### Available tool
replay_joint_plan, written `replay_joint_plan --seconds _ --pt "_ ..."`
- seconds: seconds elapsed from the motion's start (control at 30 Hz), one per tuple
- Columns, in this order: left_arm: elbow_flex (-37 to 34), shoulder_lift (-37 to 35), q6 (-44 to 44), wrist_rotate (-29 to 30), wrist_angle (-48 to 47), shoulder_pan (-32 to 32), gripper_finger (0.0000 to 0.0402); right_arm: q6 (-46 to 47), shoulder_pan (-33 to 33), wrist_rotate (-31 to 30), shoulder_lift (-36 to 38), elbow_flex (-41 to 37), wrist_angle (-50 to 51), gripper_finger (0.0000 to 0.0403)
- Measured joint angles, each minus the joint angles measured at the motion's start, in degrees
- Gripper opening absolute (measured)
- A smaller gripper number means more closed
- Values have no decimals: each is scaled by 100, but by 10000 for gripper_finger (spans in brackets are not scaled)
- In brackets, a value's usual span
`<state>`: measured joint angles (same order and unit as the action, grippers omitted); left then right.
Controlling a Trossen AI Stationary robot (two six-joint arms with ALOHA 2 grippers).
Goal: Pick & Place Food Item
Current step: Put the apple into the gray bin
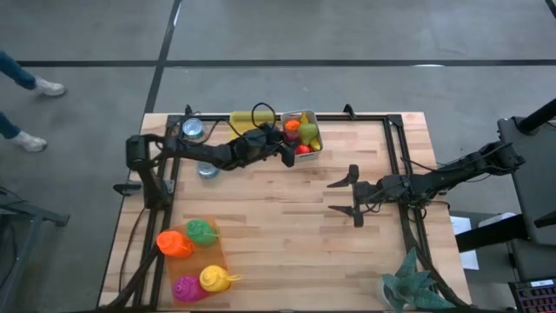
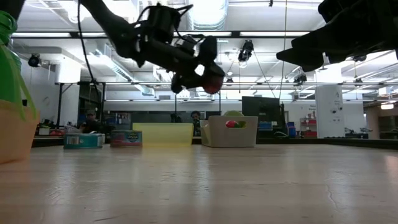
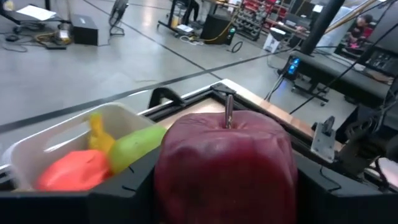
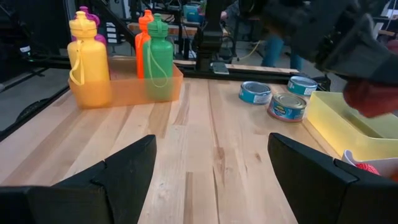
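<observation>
Your left gripper has its jaws clamped on a dark red apple, one jaw on each side, stem pointing straight up. It's a round thing, so no real long axis beyond that stem line. The skin is deep maroon with faint lighter streaks, and the thin stem sits in a shallow dimple.

From above, the apple hangs in the air right at the near-left edge of the pale tray, around 12 o'clock on the table. The tray holds other toy food: something orange, a green piece, a yellow piece and something red.

Your right gripper waits at about 3 o'clock, jaws spread wide, with nothing between them.

The table is a light butcher-block top. Three cans and a yellow bin are up at 11 o'clock, and four bottles stand in an orange holder at 7 o'clock. There's a spiky green plant at 5 o'clock.

The room is a big workshop with a grey floor, ceiling lights and benches. A person's feet show on the floor off to 10 o'clock.
</observation>
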<state>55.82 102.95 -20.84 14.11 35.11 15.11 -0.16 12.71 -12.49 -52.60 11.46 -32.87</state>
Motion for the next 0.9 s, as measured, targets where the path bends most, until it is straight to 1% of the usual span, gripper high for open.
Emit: replay_joint_plan --seconds 0.2,0.33,0.5,0.57,0.77,0.9 --pt "641 604 -14 -182 -17 18 230 6 2 0 0 0 4 306" --pt "1080 970 -241 -198 -250 95 230 2 2 0 0 0 -2 306" --pt "1534 1340 -612 -660 -731 248 230 2 2 0 0 0 2 306" --pt "1615 1430 -627 -769 -733 278 230 13 2 0 0 0 2 306" --pt "1660 1531 -687 -798 -820 284 230 6 0 0 0 0 0 306" --pt "1660 1531 -729 -909 -1190 313 230 0 0 0 2 0 2 306"
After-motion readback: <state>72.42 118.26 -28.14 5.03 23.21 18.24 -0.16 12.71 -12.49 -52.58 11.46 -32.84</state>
